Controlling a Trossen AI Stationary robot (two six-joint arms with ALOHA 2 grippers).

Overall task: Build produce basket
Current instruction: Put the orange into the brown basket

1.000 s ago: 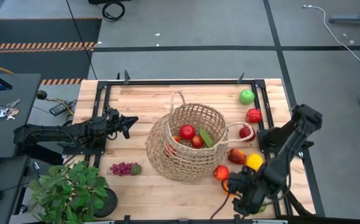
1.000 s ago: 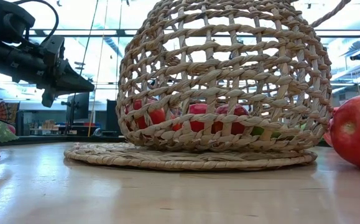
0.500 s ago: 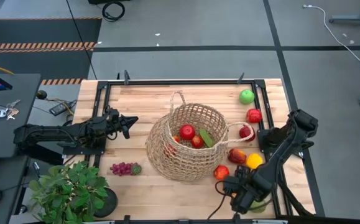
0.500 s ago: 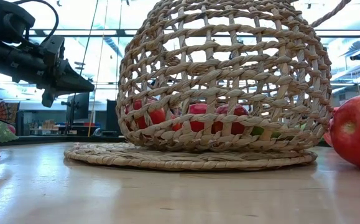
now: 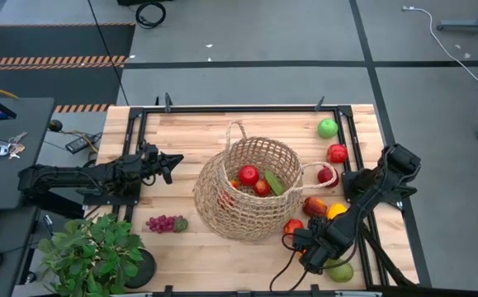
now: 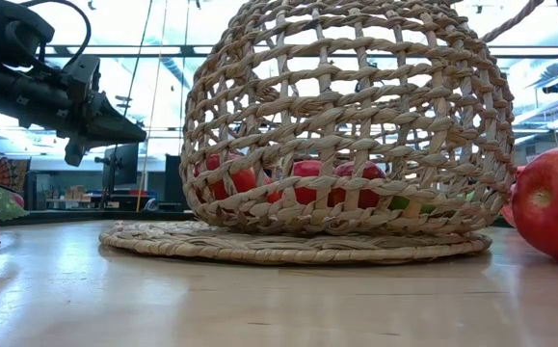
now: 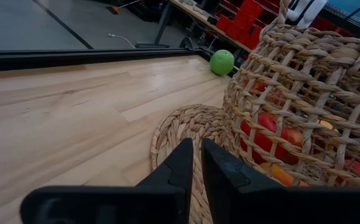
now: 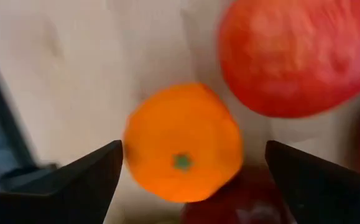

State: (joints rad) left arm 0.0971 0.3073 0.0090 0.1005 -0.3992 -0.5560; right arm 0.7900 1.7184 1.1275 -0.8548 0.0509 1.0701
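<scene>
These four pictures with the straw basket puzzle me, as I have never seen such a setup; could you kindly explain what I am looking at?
It is a two-armed robot at a wooden table, filling a basket with fruit. One camera looks straight down, one sits at table height, and one rides on each wrist. From above, the left gripper waits shut beside the basket, holding nothing; its wrist camera sees the weave close up and a green apple beyond. The right gripper is open over loose fruit at the table's near right corner, and its wrist camera looks down on an orange between the fingers, not yet gripped. Red fruit already lies in the basket. Grapes and a potted plant sit at the near left.
</scene>
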